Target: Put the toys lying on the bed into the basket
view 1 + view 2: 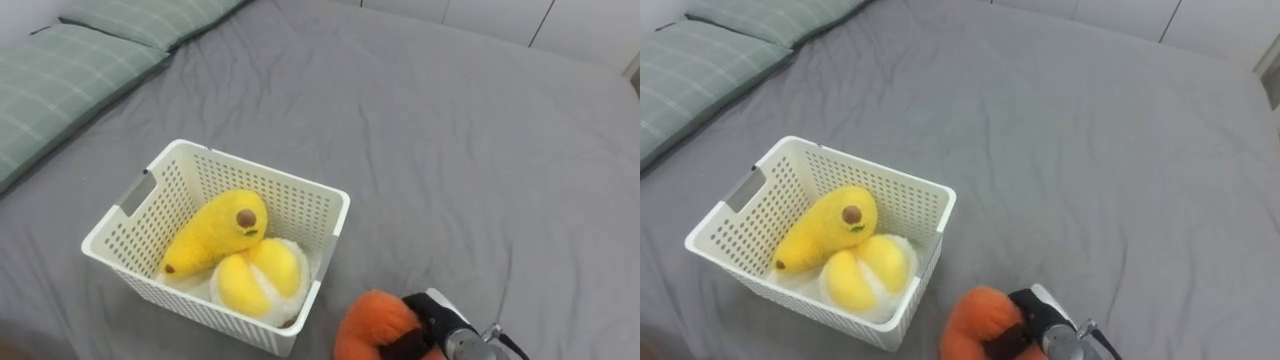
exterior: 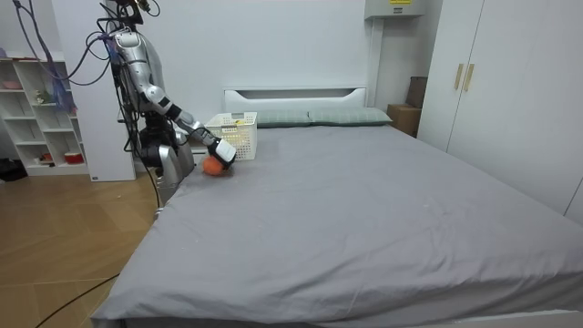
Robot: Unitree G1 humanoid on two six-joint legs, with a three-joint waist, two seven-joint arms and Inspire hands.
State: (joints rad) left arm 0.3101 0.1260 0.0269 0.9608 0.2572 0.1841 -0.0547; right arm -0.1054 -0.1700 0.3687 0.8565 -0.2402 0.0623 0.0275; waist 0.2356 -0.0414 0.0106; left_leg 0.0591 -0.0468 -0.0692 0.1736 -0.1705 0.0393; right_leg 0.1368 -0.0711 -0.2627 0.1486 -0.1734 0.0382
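A white perforated basket (image 1: 250, 172) stands on the grey bed. Inside it lie a long yellow plush toy with a brown spot (image 1: 215, 232) and a round yellow-and-white plush toy (image 1: 258, 278). Just right of the basket's near corner, my right hand (image 1: 428, 318) has its dark fingers curled round an orange plush toy (image 1: 372, 318), low over the sheet. In the room view I stand at the bed's side by the headboard end, my arm stretched out with the right hand (image 2: 223, 151) over the orange toy (image 2: 212, 167), beside the basket (image 2: 233, 133).
Green checked pillows (image 1: 70, 70) lie at the head of the bed, left of the basket. Bare grey sheet (image 1: 450, 150) stretches to the right and beyond. A white shelf unit (image 2: 41, 114) stands behind me and a wardrobe (image 2: 483, 82) across the bed.
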